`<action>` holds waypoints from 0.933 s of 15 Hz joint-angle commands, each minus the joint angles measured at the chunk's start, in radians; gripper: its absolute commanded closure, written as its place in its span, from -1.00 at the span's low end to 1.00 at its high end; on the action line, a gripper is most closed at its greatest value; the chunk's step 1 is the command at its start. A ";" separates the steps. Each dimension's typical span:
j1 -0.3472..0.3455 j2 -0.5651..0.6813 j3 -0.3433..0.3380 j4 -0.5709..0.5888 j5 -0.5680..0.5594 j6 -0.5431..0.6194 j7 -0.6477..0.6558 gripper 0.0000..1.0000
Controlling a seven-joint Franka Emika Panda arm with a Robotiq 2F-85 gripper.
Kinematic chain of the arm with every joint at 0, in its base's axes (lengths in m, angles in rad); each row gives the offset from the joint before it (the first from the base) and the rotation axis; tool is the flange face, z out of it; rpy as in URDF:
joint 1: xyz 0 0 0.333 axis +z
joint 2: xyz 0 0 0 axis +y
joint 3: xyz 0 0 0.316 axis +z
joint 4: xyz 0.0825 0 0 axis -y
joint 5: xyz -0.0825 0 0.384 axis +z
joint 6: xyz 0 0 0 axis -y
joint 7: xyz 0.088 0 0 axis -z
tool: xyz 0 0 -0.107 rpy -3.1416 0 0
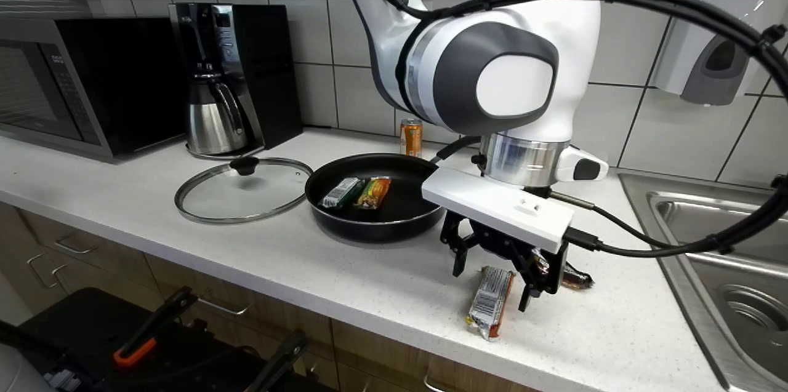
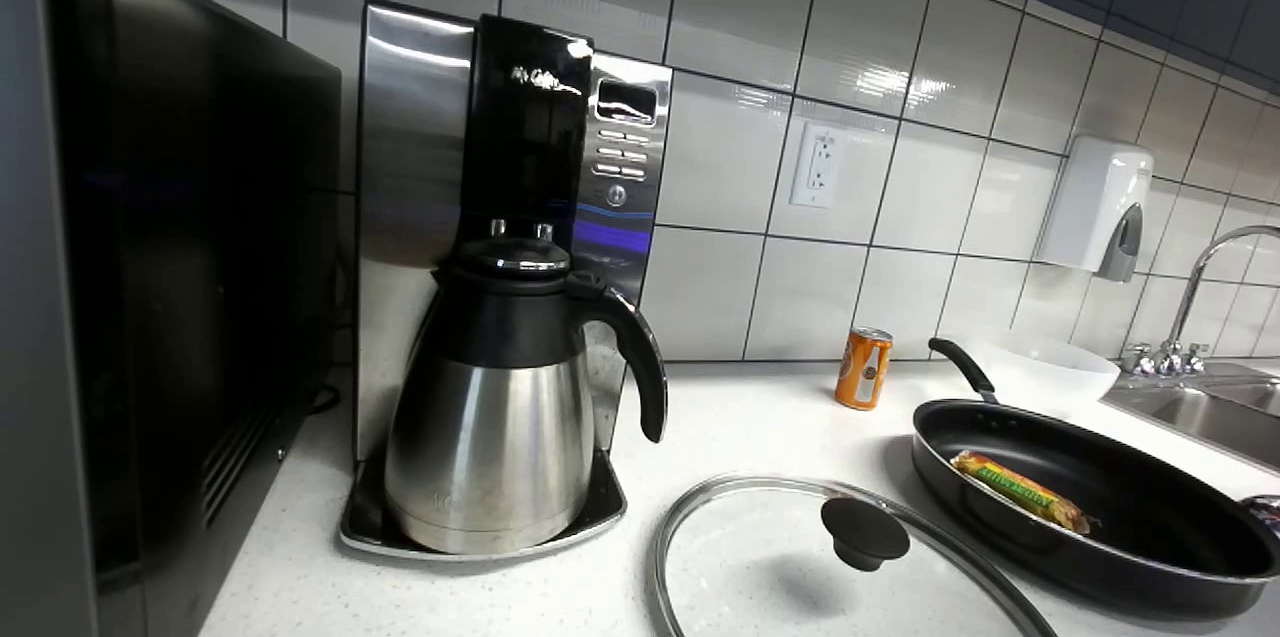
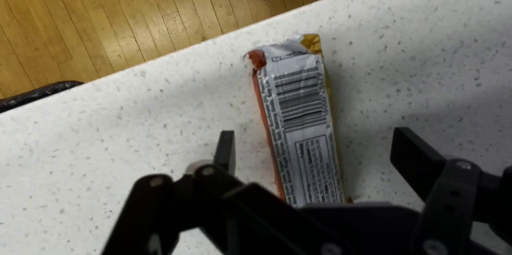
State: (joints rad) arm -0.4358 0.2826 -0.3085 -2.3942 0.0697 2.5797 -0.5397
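- Lining up over a wrapped bar (image 3: 300, 127) looks to be the step in hand: the gripper (image 3: 314, 147) is released, its fingers (image 3: 226, 149) spread wide to either side of the bar, touching neither flank.
- That bar, just one between the fingers, lies barcode side up on the counter (image 1: 369, 275), near its front; picking it up would call for settling the fingers low around it, then closing across its narrow width, gently, since it may crush.
- Just behind the gripper shows a dark, shiny wrapper (image 1: 577, 279), partly hidden; whether it is one packet or more, I cannot tell.
- Farther off, one black frying pan (image 1: 372, 232) holds two: one green-and-white packet (image 1: 341, 192) and one orange-and-yellow packet (image 1: 374, 192), side by side.
- Just beside the pan lies one glass lid (image 1: 246, 195); behind the pan stands one orange can (image 1: 410, 138).
- Beyond these, in an exterior view, count one coffee maker (image 2: 415, 167), one steel carafe (image 2: 490, 447) and one pale bowl (image 2: 1055, 372).
- Outermost: one microwave (image 1: 123, 72), one soap dispenser (image 1: 708, 41) and one double sink (image 1: 679, 269).
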 commanded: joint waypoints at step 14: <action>-0.017 -0.009 0.030 0.042 -0.040 -0.011 0.008 0.66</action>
State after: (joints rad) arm -0.4506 0.3181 -0.2797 -2.3468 0.0638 2.5797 -0.5463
